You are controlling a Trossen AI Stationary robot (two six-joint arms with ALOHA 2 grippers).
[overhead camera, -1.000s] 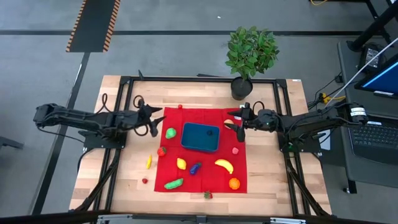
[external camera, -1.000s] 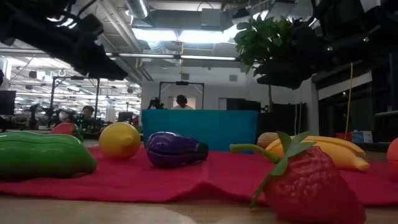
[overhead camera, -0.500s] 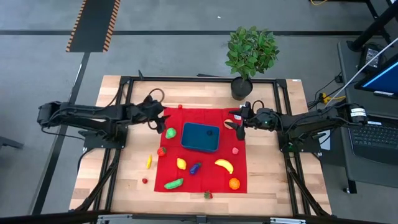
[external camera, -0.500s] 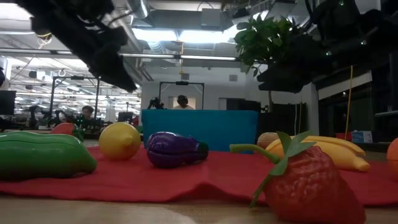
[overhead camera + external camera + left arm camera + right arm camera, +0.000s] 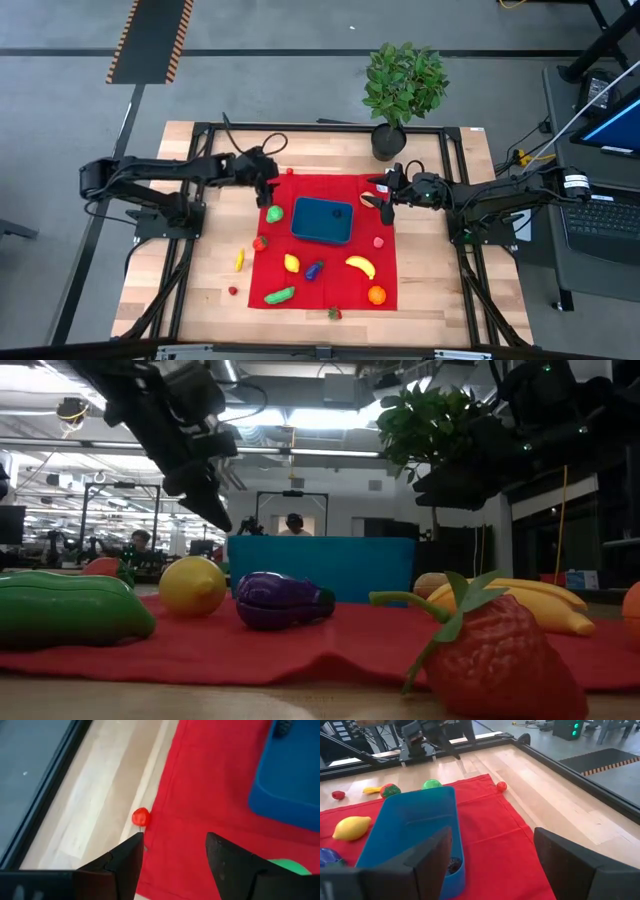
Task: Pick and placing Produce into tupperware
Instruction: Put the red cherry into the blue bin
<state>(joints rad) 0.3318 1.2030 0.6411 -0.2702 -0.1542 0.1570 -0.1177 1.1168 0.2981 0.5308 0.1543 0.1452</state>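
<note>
Hovering left of the tupperware (image 5: 322,220), left gripper (image 5: 270,190) open, empty, above the green fruit (image 5: 274,213). Right gripper (image 5: 385,196) open, empty, just right of tupperware. Remaining produce scattered around tupperware, mostly on cloth (image 5: 350,190).

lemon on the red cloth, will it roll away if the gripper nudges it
Likely, a bit: the lemon looks rounded and glossy, so a side nudge could roll it or slip off it. The soft red cloth under it should damp that. It's probably a light plastic toy.
</note>
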